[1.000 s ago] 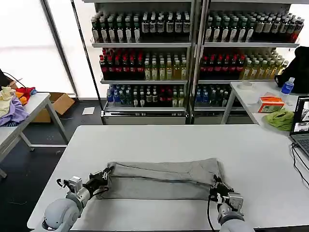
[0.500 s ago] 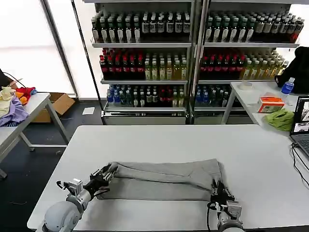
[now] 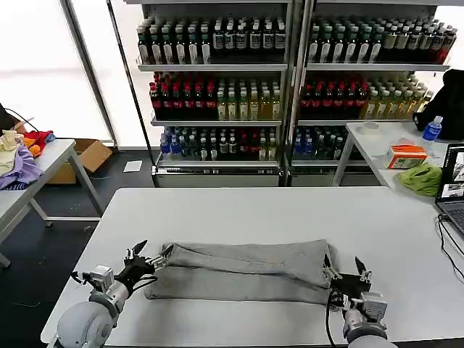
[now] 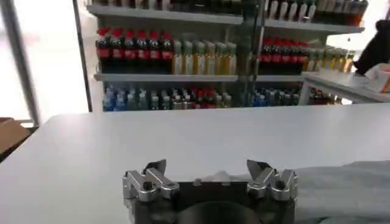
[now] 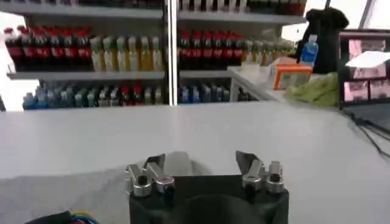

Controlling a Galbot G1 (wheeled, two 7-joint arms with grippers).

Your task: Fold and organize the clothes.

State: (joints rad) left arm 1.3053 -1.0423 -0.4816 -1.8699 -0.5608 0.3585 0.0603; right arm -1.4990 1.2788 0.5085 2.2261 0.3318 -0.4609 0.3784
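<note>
Nearest, the left gripper [image 3: 148,255] and right gripper [image 3: 346,272] are sitting at the ends of the grey shirt [image 3: 246,270], jaws spread and holding nothing. Folded into a long band, it is lying across the white table [image 3: 239,206]. A lengthwise fold looks finished; next, probably regripping an end and folding crosswise.

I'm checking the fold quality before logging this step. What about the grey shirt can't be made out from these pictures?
- Chest print and collar: the grey shirt lies as a folded band in the head view, hiding both.
- Layer count: folds overlap in the head view.
- Its underside: against the white table.
- Its full length in the wrist views: cut off by edges and each gripper's body, left gripper, right gripper.
</note>
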